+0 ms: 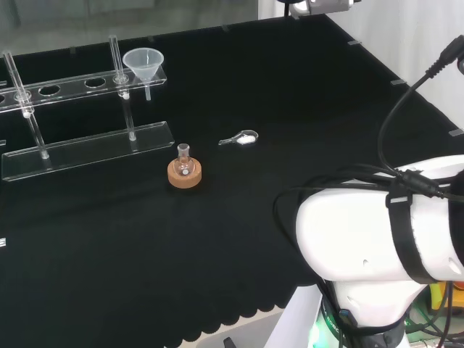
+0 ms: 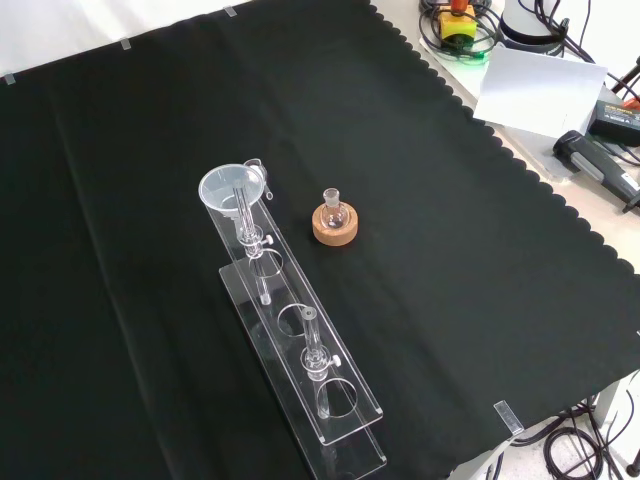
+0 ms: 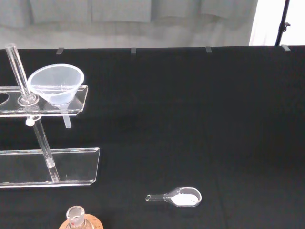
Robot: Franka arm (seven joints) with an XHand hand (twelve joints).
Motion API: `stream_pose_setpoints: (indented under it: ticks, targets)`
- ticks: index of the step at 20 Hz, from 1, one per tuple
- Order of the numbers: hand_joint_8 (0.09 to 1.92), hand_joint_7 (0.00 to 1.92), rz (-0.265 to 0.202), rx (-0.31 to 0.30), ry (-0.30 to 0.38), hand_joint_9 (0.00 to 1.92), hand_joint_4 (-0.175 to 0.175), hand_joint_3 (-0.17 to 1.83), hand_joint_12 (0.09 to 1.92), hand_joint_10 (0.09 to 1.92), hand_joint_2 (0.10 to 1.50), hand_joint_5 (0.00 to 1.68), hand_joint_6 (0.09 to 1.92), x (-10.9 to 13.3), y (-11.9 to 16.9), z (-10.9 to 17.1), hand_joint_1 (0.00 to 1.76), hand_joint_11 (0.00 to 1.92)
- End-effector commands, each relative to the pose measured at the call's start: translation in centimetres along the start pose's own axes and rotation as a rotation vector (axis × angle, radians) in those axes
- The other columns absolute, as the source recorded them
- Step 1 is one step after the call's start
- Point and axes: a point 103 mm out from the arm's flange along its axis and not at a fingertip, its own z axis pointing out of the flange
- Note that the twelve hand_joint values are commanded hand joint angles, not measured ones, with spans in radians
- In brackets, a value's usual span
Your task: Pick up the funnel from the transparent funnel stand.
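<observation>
We see the funnel (image 1: 143, 64) seated in the stand's (image 1: 87, 148) right end, head view; we cannot tell the fingers' state.

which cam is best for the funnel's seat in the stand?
Wrist view: the funnel sits upright in the stand's end hole, stem hanging below. The head view shows the same, smaller and farther off. The front view looks down into its bowl, with a post crossing it.

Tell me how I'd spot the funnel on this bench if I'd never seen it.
Find the long clear funnel stand on the black cloth. At its right end in the head view, the funnel sits in the top shelf's last hole. It is the one cone-shaped piece, wide-mouthed with a thin spout hanging below; the other holes are empty.
</observation>
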Motion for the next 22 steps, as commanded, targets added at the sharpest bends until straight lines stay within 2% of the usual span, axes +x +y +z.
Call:
stream_pose_setpoints:
  ticks: [1,4,11,19,22]
  targets:
    - [0.45,0.03,0.001,-0.007,-0.007,0.00,0.119,0.48,1.41,0.59,0.66,0.00,0.09,0.0,0.0,0.0,0.06,0.00]
    - [0.43,0.03,0.002,-0.002,-0.005,0.00,0.119,0.42,1.45,0.58,0.69,0.00,0.09,0.0,0.0,0.0,0.05,0.00]
    - [0.43,0.03,0.010,-0.008,0.013,0.00,0.119,0.40,1.45,0.58,0.70,0.00,0.09,0.0,0.9,0.2,0.05,0.00]
    - [0.41,0.03,0.008,-0.023,0.032,0.00,0.116,0.36,1.48,0.61,0.70,0.00,0.09,0.2,3.6,1.3,0.06,0.00]
    - [0.39,0.01,-0.006,0.002,0.034,0.00,0.113,0.33,1.48,0.58,0.67,0.00,0.09,0.6,4.8,1.9,0.10,0.00]
